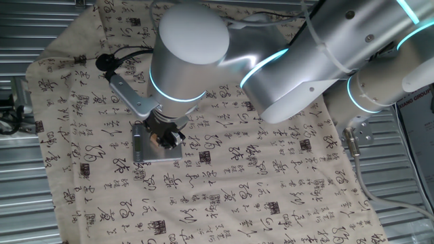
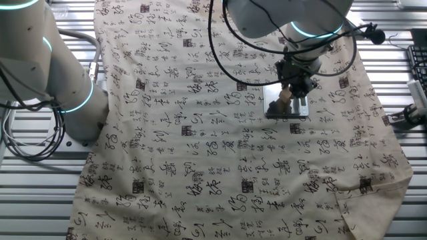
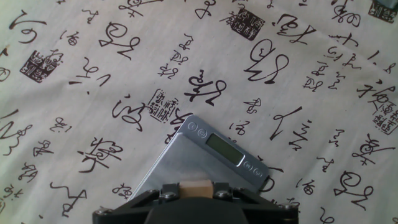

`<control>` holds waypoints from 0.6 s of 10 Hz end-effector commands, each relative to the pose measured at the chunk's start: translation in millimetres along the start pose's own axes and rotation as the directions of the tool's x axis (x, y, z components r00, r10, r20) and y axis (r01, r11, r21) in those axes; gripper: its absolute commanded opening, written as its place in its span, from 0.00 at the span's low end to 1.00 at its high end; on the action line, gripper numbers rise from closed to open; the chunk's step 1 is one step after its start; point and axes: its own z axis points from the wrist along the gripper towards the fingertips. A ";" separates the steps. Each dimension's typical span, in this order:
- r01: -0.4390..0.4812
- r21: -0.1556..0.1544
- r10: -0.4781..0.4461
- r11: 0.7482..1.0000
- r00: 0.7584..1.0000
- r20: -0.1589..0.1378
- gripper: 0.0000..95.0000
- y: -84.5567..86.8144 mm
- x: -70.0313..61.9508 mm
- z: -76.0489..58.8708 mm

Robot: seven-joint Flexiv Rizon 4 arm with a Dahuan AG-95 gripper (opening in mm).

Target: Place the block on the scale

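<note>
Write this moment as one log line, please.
hand: shut on block | position: over scale | block: not yet released

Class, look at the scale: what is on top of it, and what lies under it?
Above the scale, the gripper holds the block; contact with the plate is hidden. Under it lies the calligraphy-printed cloth; the part beneath is covered.

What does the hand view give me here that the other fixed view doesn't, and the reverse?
Only the hand view shows close up the scale's display strip with its buttons, and the block between the fingers. Only the other fixed view shows the arm's base, the cables and the whole patterned cloth. Both show the block held over the scale; neither shows whether it touches.
</note>
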 end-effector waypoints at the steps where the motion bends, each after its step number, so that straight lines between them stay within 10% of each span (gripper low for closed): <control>1: 0.005 0.005 -0.005 1.000 1.000 0.000 0.20 -0.1 0.1 0.0; 5: 0.016 0.009 -0.016 1.000 1.000 0.008 0.20 -0.1 0.0 0.0; 6: 0.021 0.010 -0.021 1.000 1.000 0.008 0.40 -0.1 0.0 0.0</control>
